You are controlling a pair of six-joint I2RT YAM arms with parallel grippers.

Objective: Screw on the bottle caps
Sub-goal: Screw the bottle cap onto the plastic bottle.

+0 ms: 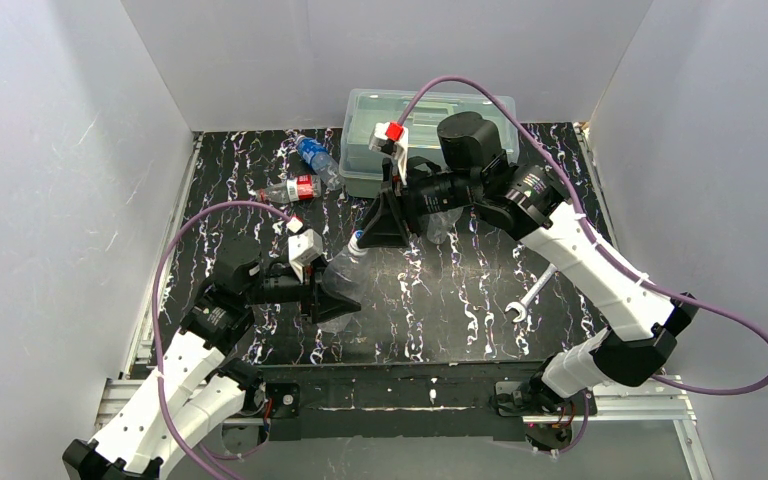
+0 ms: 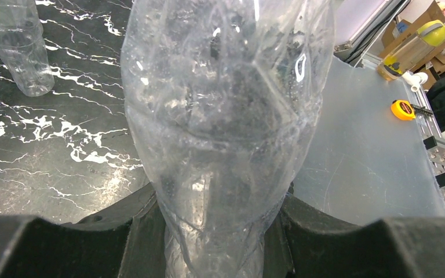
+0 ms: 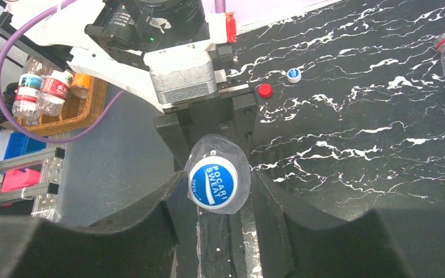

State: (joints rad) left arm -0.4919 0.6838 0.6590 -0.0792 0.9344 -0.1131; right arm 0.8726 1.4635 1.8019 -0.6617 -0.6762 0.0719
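Note:
My left gripper is shut on the plain clear bottle, pinching its crumpled body low down and holding it tilted above the table. A blue and white bottle cap sits on its neck. My right gripper meets it end-on, its fingers close on both sides of the cap. A loose red cap and a loose blue cap lie on the black marbled table. The red-label bottle and the blue-label bottle lie at the back left.
The large translucent lidded box stands at the back centre, just behind my right arm. A silver wrench lies at the right front. Another clear bottle stands on the table beyond the held one.

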